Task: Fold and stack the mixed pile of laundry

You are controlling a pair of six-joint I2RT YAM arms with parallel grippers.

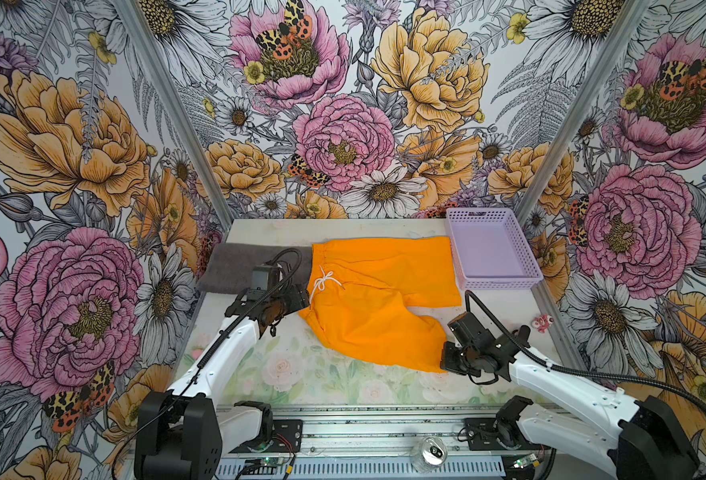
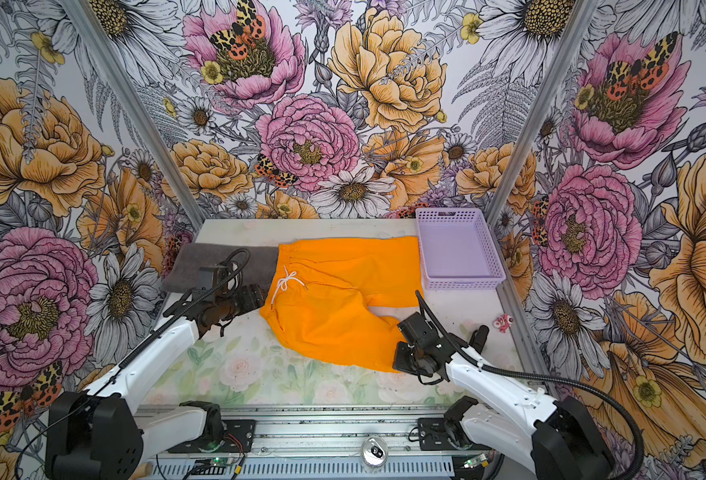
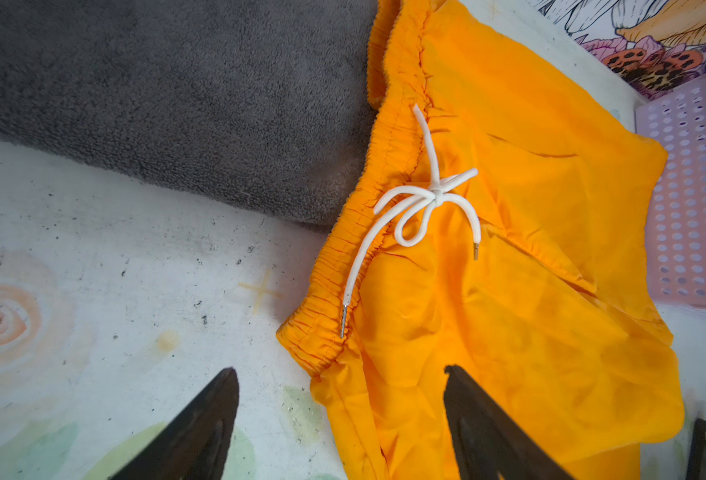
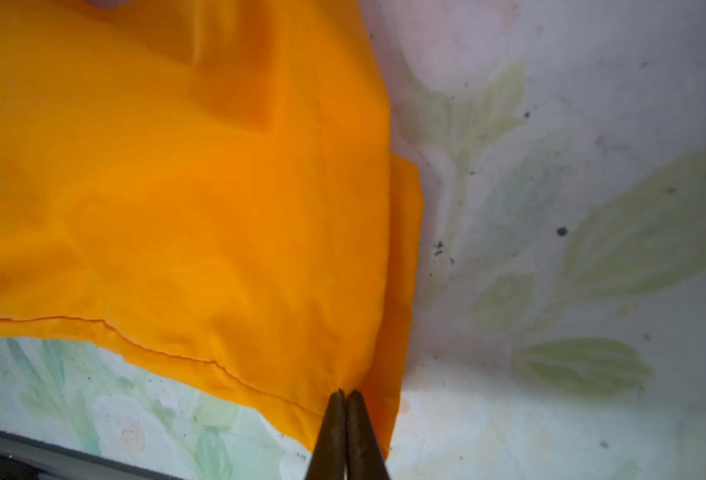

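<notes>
While pinched shut on the hem corner of the shorts (image 4: pixel 176 187), low over the near right part of the desk (image 4: pixel 551 208): right pincer (image 4: pixel 345 394), tips pressed together with orange cloth caught between them. Wide open and holding nothing: left pincer (image 3: pixel 339 370), hovering at the near corner of the waistband, one finger (image 3: pixel 214 415) over bare desk, the other over orange cloth.

Spread across the middle of the desk in both top views: shorts, waistband to the left, legs to the right, nearer leg angled toward the front edge and ending at the right pincer. Just inside the waistband, a white drawstring (image 3: pixel 426 199) tied in a bow.

Flat at the far left: grey towel (image 1: pixel 235 266), meeting the far end of the waistband; under it or merely touching, cannot tell. At the far right, just beside the farther leg: lavender basket (image 1: pixel 497 284).
</notes>
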